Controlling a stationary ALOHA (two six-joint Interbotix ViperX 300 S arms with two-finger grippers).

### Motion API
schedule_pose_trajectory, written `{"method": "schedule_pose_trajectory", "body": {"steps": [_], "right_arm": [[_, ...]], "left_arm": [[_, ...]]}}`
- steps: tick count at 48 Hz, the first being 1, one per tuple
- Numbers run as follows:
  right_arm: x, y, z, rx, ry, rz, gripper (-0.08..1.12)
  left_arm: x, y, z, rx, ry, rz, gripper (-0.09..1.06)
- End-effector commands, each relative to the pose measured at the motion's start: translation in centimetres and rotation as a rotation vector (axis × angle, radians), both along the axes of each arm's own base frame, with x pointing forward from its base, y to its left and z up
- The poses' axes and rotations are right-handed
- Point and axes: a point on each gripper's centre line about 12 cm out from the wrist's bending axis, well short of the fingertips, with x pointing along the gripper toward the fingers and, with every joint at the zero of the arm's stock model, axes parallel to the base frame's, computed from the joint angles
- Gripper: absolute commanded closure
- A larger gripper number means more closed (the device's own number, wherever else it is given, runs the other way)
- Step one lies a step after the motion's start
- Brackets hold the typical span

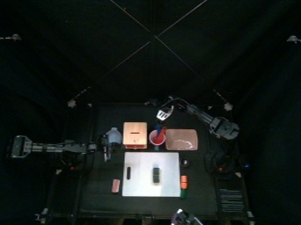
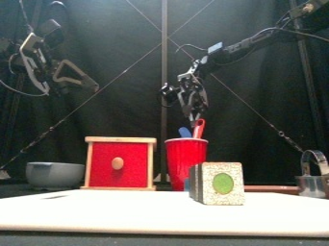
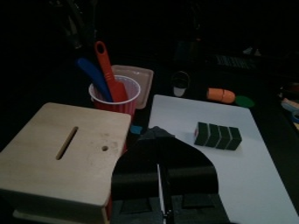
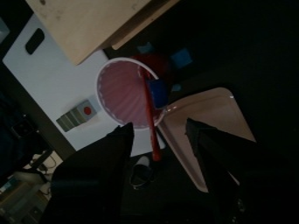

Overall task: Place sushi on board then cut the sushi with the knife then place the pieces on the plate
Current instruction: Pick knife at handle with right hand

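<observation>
Right fingers [image 4: 103,162] parted above red cup [image 2: 186,161]; sushi [image 2: 218,183] on board [image 2: 129,213]

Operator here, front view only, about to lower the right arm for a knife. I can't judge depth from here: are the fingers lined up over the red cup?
Observer: The right wrist view looks down into the red cup, and the red knife runs between the right gripper's open fingers.
Operator: Where is the plate?
Observer: In the top view the pink tray lies beside the cup, on its right.
Operator: Anything loose near the board?
Observer: An orange toy lies just off the white board's right edge.
</observation>
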Motion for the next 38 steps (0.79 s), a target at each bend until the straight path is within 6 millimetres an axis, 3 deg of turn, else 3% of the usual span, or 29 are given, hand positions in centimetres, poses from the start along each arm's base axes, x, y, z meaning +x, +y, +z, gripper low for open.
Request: {"method": "schedule_pose_trajectory", "body": {"steps": [1, 20, 38], "right_arm": [[-0.2, 0.7, 1.0, -0.012, -0.013, 0.009, 0.19], [0.4, 2.6, -1.0, 0.025, 0.035, 0.049, 0.19], [0.4, 3.2, -2.3, 0.048, 0.066, 0.059, 0.19]], "left_arm": [[0.2, 0.1, 0.4, 0.003, -0.012, 0.003, 0.99], [0.0, 0.1, 0.1, 0.002, -0.004, 0.003, 0.99], [0.0, 0.1, 0.0, 0.002, -0.003, 0.005, 0.99]]}}
